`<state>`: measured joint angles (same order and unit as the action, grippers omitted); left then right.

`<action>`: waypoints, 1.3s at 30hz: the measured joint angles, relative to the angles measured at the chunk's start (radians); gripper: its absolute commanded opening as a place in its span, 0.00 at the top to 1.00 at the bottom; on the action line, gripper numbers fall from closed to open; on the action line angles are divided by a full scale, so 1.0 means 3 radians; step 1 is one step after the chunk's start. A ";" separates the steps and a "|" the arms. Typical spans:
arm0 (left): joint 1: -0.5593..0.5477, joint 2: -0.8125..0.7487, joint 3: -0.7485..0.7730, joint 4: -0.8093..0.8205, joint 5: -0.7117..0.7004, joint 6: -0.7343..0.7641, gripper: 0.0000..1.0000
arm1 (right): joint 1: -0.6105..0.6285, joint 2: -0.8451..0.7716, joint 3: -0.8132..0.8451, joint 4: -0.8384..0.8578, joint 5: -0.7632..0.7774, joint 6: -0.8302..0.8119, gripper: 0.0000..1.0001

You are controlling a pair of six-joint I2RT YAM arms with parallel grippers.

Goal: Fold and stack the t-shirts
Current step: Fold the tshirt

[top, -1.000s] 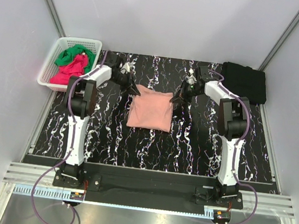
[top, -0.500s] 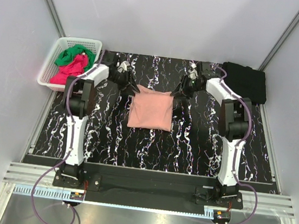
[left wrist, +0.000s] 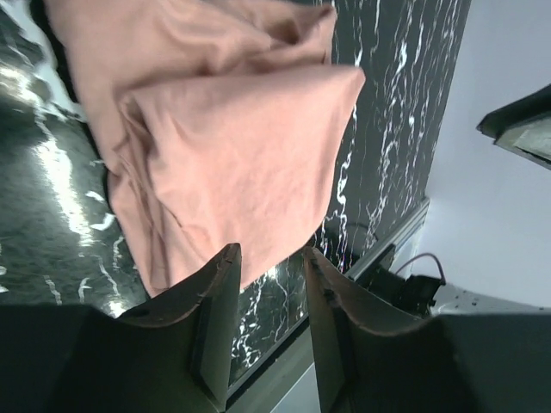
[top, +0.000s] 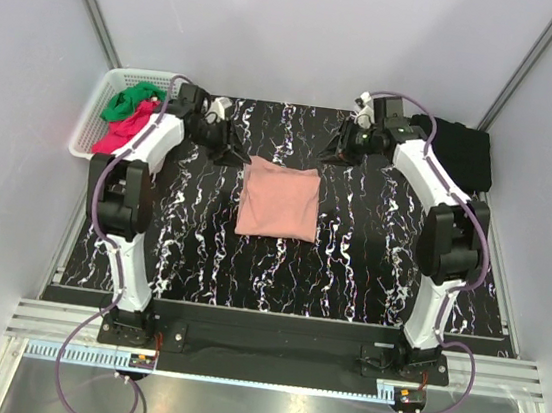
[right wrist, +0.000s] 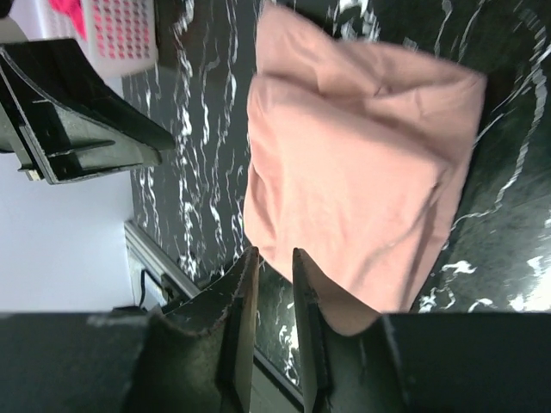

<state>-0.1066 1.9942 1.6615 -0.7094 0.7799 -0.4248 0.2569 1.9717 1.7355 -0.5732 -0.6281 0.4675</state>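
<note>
Left gripper (left wrist: 271, 254) and right gripper (right wrist: 274, 254) both hover with jaws parted and empty just off the far corners of the folded salmon-pink cloth t-shirt (top: 279, 200), which lies flat mid black marbled table (top: 370, 258), so I'd guess this fold's done and it's ready for stacking.

Lab test cell: bare grey walls (top: 308, 29), aluminium rails (top: 269, 346), marbled table (top: 359, 267).

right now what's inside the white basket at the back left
A green t-shirt and a magenta-red t-shirt lie crumpled in the basket. Anything beneath them is covered, so more shirts cannot be ruled out.
</note>
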 measured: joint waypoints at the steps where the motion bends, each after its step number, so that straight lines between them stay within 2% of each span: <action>1: -0.0041 -0.0001 -0.0036 0.0003 0.0009 0.0018 0.63 | 0.0037 0.0013 -0.0032 0.0000 -0.0003 0.0003 0.72; 9: -0.0421 0.0018 -0.0303 -0.0018 0.0014 0.0126 0.63 | 0.0244 0.0178 -0.0290 0.0000 -0.0008 0.0006 0.72; 19: -0.0455 0.0195 -0.0392 -0.0013 -0.0029 0.0238 0.66 | 0.0244 0.0387 -0.0570 0.0072 0.0006 0.0045 0.74; 27: -0.0451 0.0294 -0.0392 -0.0013 -0.0084 0.0284 0.68 | 0.0244 0.0696 -0.0315 0.0128 -0.0036 0.0088 0.75; 33: -0.0440 0.0296 -0.0412 -0.0003 -0.0233 0.0299 0.64 | 0.0254 0.0744 -0.0013 0.0062 -0.0086 0.0086 0.73; 35: -0.0431 0.0257 -0.0491 -0.0004 -0.0429 0.0296 0.69 | 0.0277 0.0744 0.0130 -0.0031 -0.0062 0.0056 0.75; 36: -0.0427 0.0225 -0.0538 -0.0018 -0.0554 0.0287 0.76 | 0.0295 0.0745 0.0210 -0.0089 -0.0057 0.0033 0.80; 37: -0.0422 0.0193 -0.0582 -0.0032 -0.0673 0.0272 0.86 | 0.0314 0.0745 0.0289 -0.0141 -0.0058 0.0009 0.81; 39: -0.0418 0.0132 -0.0641 -0.0069 -0.0879 0.0242 0.87 | 0.0365 0.0758 0.0451 -0.0243 -0.0061 -0.0014 0.83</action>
<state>-0.2321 2.0338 1.4693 -0.7300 0.5163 -0.3523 0.3664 2.1990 1.8709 -0.6460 -0.6464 0.4633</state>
